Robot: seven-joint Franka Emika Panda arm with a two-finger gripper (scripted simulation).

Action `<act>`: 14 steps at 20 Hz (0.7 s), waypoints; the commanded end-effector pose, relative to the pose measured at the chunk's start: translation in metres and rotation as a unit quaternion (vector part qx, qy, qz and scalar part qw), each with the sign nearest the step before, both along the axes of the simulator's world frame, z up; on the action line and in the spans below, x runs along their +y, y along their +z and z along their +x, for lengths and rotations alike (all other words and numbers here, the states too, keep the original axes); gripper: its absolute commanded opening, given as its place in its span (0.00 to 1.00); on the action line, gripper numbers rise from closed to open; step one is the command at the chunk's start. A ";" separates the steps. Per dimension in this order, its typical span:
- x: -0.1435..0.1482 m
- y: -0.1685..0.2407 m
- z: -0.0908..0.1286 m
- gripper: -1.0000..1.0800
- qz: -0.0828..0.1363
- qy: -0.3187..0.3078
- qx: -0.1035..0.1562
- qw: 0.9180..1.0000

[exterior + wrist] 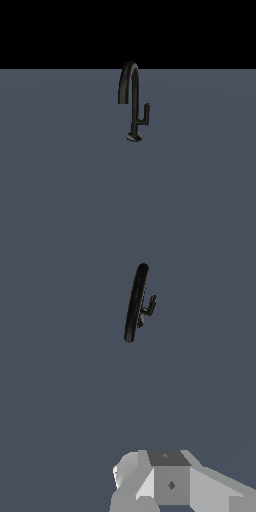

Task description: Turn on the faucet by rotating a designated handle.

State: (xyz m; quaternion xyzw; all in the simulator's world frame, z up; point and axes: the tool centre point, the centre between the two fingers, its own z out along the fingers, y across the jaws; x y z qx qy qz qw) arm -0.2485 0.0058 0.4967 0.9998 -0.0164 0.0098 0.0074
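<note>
Faucet [131,95] stands alone in the exterior view, upright on a flat slate-grey floor [65,190] that fills the lower part of the picture and meets a plain black backdrop [50,30] along a straight horizon; its arched spout rises just past that line and curves down toward the exterior view's left. Its small round base rests on the floor, and the handle [146,113] stands upright just beside the stem on the exterior view's right, joined to it by a short side arm. No arm shows in this view. From the wrist view, the same grey floor [60,421] spreads unbroken, the faucet [135,303] seen from above with its handle [151,305] beside it, well apart from the gripper [165,483], whose grey body alone shows at the edge, so I cannot tell whether its fingers are parted or closed.
</note>
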 end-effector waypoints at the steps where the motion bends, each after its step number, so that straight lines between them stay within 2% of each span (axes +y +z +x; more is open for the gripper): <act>1: 0.000 0.000 0.000 0.00 0.000 0.000 0.000 1.000; 8: 0.001 -0.001 0.007 0.00 0.009 -0.009 0.007 1.000; 14: 0.001 -0.003 0.025 0.00 0.030 -0.031 0.024 0.999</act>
